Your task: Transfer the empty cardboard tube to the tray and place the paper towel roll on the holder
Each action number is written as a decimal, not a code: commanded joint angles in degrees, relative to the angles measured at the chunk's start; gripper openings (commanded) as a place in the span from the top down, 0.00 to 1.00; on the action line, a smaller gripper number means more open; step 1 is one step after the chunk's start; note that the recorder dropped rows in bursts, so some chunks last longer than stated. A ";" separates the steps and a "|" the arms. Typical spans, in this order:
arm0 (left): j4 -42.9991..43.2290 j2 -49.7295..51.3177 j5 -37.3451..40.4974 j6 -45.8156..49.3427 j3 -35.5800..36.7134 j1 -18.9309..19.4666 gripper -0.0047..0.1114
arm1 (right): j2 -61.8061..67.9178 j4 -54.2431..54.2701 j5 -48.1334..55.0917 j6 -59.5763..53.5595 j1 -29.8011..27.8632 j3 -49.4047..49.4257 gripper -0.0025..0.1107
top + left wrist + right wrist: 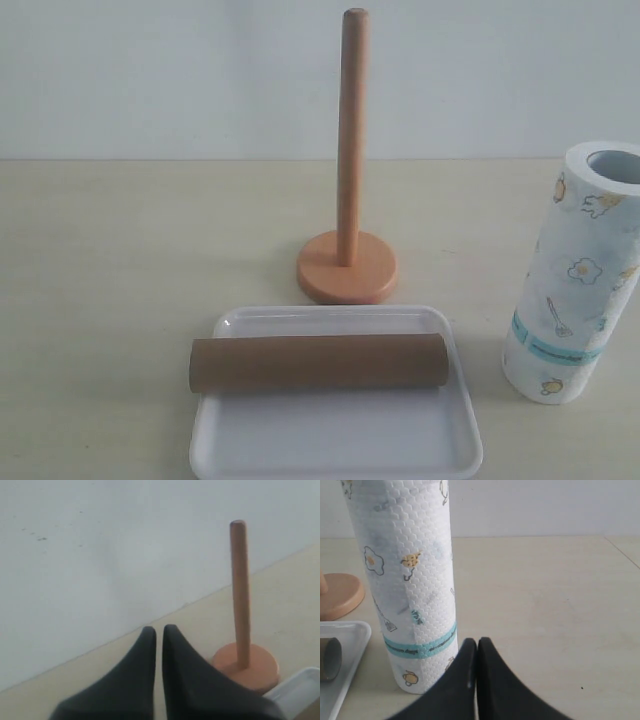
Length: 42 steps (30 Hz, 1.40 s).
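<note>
The brown cardboard tube (318, 363) lies lengthwise across the white tray (340, 445); its open end (329, 658) shows in the right wrist view. The wooden holder (348, 180) stands bare behind the tray, post upright on its round base (246, 666). The paper towel roll (577, 275) stands upright on the table at the right, teal band low. My right gripper (477, 641) is shut and empty, just beside the roll (407, 580). My left gripper (159, 628) is shut and empty, off to the side of the holder. Neither gripper shows in the exterior view.
A pale wooden table (120, 260) carries everything, with a white wall (180, 70) behind it. A corner of the tray (300, 690) appears in the left wrist view.
</note>
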 commanded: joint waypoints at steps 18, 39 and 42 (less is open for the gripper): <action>-1.17 -42.55 2.94 -11.35 37.74 19.27 0.92 | -0.25 0.16 -0.52 -0.28 0.12 -0.03 0.98; -1.05 -42.55 8.58 -3.24 37.74 22.56 0.92 | -0.25 0.16 -0.26 -0.28 0.12 -0.03 0.98; -1.59 -42.55 8.47 -3.44 37.74 22.56 0.92 | -0.25 0.16 -0.26 -0.28 0.12 -0.03 0.98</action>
